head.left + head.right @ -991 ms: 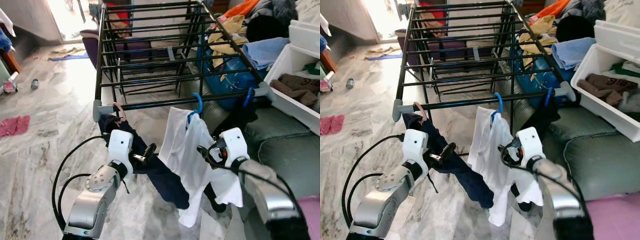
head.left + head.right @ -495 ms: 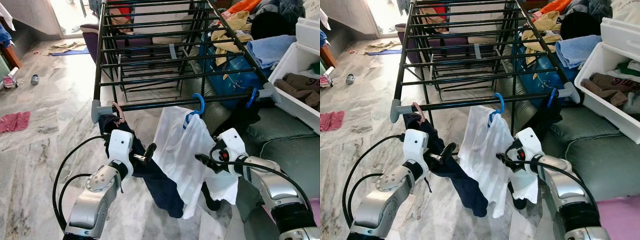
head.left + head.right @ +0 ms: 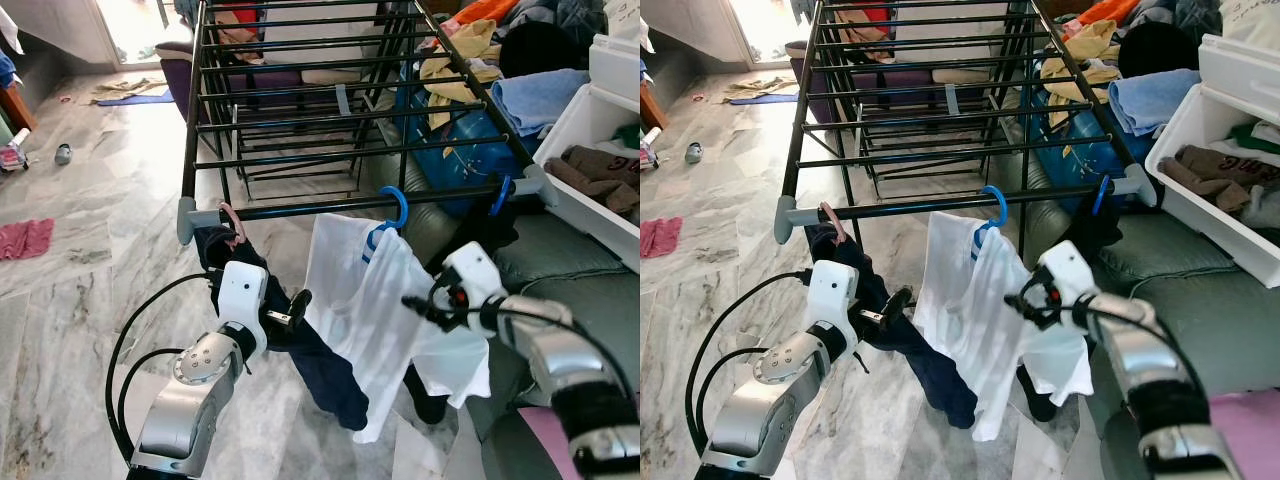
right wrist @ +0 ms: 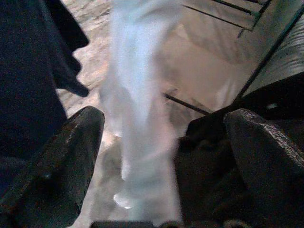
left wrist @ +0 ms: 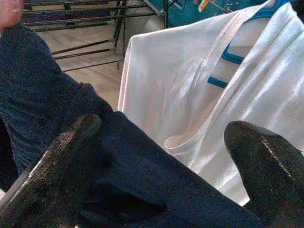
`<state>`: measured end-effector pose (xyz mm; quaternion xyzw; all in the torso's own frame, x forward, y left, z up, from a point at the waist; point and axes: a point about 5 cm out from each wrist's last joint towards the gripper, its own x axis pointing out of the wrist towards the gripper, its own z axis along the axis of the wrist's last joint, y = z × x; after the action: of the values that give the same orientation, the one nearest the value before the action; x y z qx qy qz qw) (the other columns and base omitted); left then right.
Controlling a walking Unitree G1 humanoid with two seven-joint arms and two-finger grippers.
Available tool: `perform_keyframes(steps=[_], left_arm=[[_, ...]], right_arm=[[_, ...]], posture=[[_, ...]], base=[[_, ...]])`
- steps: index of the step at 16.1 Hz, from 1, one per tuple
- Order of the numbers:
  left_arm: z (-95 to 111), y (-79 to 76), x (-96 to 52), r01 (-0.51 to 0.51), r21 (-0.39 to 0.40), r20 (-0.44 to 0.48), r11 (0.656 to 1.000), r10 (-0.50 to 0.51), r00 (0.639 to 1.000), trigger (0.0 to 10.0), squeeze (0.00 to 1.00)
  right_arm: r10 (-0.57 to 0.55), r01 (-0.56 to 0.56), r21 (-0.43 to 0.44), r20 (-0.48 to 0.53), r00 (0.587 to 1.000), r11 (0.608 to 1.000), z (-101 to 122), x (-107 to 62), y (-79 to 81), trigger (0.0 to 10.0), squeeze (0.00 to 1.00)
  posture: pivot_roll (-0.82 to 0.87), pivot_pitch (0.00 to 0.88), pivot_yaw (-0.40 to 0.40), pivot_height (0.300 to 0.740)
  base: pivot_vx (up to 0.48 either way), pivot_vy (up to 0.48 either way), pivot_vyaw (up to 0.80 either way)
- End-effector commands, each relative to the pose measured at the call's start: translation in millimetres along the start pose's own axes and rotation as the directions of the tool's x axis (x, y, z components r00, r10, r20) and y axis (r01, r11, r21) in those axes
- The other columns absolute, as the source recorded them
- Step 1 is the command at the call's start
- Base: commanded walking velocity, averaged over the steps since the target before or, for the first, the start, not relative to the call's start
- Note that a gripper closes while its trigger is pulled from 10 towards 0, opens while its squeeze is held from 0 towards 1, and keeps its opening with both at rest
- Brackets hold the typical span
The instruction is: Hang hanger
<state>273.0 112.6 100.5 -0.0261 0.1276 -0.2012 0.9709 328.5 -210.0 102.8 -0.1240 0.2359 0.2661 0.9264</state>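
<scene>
Marble floor, cluttered laundry corner.
Grey-veined marble floor (image 3: 90,260) runs to a bright doorway (image 3: 125,25) at the far left. A green sofa (image 3: 560,280) sits on the right, with a white bin (image 3: 585,135) of clothes and a red rag (image 3: 25,240) on the floor.

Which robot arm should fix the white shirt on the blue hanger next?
Probably the right. The right gripper is open right beside the white shirt hanging from the blue hanger. The left gripper is by the dark garment.
</scene>
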Motion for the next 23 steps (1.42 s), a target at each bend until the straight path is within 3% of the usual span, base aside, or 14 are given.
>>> perform_keyframes(steps=[1,2,5,6,7,13,23], left_arm=[[-1.6,0.1,0.3,-0.004,0.006,-0.016,1.0,0.004,1.0,10.0,0.0],[-1.4,0.1,0.6,-0.003,0.006,-0.017,1.0,0.003,1.0,10.0,0.0],[-1.8,-0.1,1.5,-0.003,0.006,-0.02,1.0,0.003,1.0,10.0,0.0],[-1.7,-0.2,2.1,-0.003,0.006,-0.02,1.0,0.003,1.0,10.0,0.0],[-1.5,-0.2,2.6,-0.003,0.006,-0.021,1.0,0.003,1.0,10.0,0.0],[-3.5,-1.4,2.8,0.003,0.011,-0.034,1.0,-0.003,0.999,10.0,0.0],[-5.0,-2.4,3.2,0.005,0.019,-0.048,1.0,-0.004,0.999,10.0,0.0]], right_arm=[[-0.009,0.009,-0.006,0.016,1.0,1.0,4.9,-4.6,-9.0,8.1,0.0],[0.015,-0.015,-0.009,0.025,1.0,1.0,7.5,-6.2,-9.9,10.0,0.0],[0.05,-0.049,-0.019,0.016,0.999,0.999,10.0,-8.9,-13.6,9.9,0.0],[0.052,-0.052,-0.017,0.015,0.999,0.998,10.1,-8.8,-14.9,0.9,0.0],[0.067,-0.067,-0.001,0.016,0.998,0.998,9.7,-8.2,-14.9,0.0,0.0],[0.225,-0.225,0.006,-0.013,0.974,0.974,-0.3,-3.5,4.6,0.0,0.0],[0.227,-0.228,-0.001,-0.043,0.973,0.974,-6.8,-2.4,5.0,0.0,0.0]], posture=[[-0.06,0.082,-0.002,0.74],[-0.06,0.082,-0.002,0.74],[-0.06,0.082,-0.004,0.74],[-0.06,0.08,-0.006,0.74],[-0.06,0.079,-0.007,0.74],[-0.06,0.076,-0.009,0.74],[-0.06,0.077,-0.011,0.74]], base=[[0.0,0.0,0.0],[0.0,0.0,0.0],[0.0,0.0,0.0],[0.0,0.0,0.0],[0.0,0.0,0.0],[0.0,0.0,0.0],[0.0,0.0,0.0]])
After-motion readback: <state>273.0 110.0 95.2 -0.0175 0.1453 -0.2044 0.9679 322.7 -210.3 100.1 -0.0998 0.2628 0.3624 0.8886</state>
